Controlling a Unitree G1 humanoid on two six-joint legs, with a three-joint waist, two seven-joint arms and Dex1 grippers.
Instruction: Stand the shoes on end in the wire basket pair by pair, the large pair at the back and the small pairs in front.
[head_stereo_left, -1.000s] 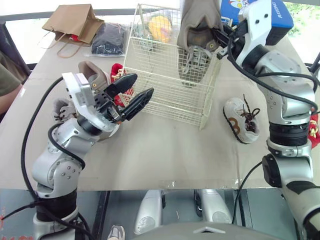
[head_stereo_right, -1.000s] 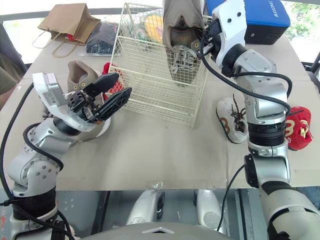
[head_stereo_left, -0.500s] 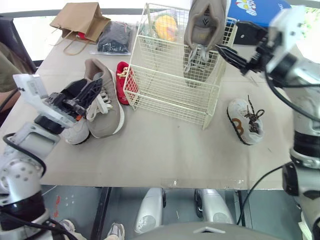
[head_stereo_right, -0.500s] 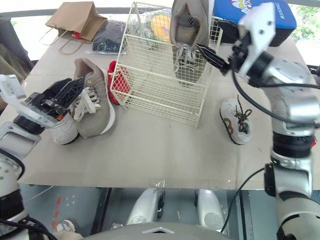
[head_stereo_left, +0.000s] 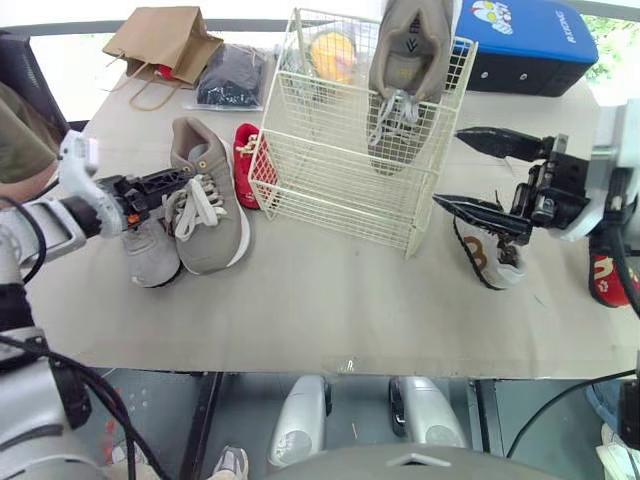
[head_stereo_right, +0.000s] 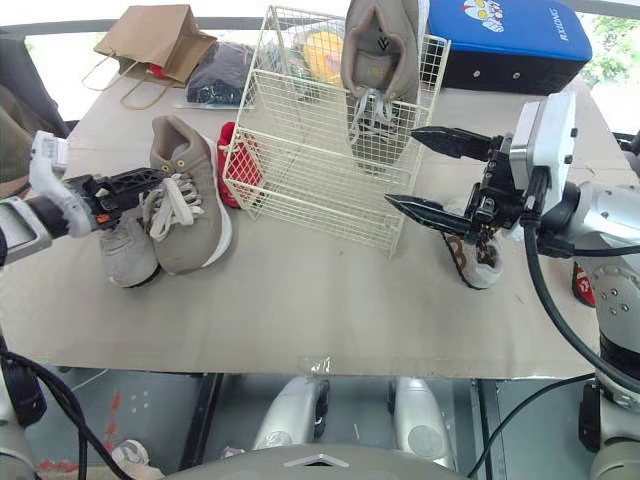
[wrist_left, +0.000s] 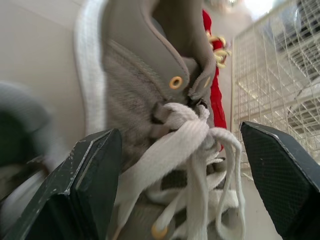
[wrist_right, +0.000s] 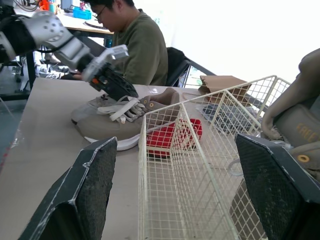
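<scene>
**1. Target pos.** The large grey shoe (head_stereo_left: 207, 205) lies sole-down on the table (head_stereo_left: 330, 295), left of the wire basket (head_stereo_left: 335, 195). A red shoe (head_stereo_left: 246, 165) sits between the two, and a small grey shoe (head_stereo_left: 152, 250) lies just beside it on the outer side. Long axis: heel away from me, toe toward me, at a slant to the basket's left wall. Its mate (head_stereo_left: 408, 50) stands on end at the basket's back right, so I judge this shoe goes in next, beside it.

**2. Relation to claw.** My L claw (head_stereo_left: 178, 183) is at the lace area, reaching in from the shoe's outer side, i.e. across the long axis. The L arm is much nearer. The R claw (head_stereo_left: 447, 166) is on the far side of the basket.

**3. L claw state.** Wide, holding nothing. In the L wrist view the fingers (wrist_left: 92, 175) stand to either side, w/ the laces and tongue between them. Pad contact w/ the shoe: cannot confirm.

**4. R claw state.** Wide, empty, off the basket's front right corner. Its lower finger hangs above a small shoe w/ brown laces (head_stereo_left: 492, 250).

**5. Next move (est.).** Close across the midfoot, not on the loose laces alone, or the shoe may slip. Note the red shoe is close on the basket side.
</scene>
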